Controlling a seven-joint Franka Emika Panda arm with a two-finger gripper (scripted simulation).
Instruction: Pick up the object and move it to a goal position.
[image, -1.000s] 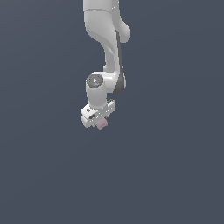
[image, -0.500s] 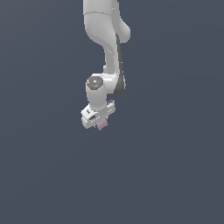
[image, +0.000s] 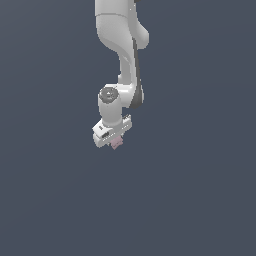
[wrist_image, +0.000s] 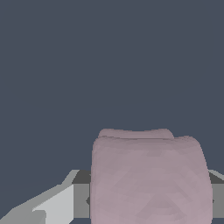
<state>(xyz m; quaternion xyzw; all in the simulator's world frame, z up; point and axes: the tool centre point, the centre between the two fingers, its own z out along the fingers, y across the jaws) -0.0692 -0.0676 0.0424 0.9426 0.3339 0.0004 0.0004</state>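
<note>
The gripper (image: 116, 140) is clamped on the pink lump (image: 117, 143); it looks light, stiff and blocky, best held across its flat sides.

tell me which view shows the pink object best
The wrist view: the pink object fills much of the frame, showing its blocky, lumpy shape. In the exterior view it is only a tiny pink speck peeking out under the white pincer.
</note>
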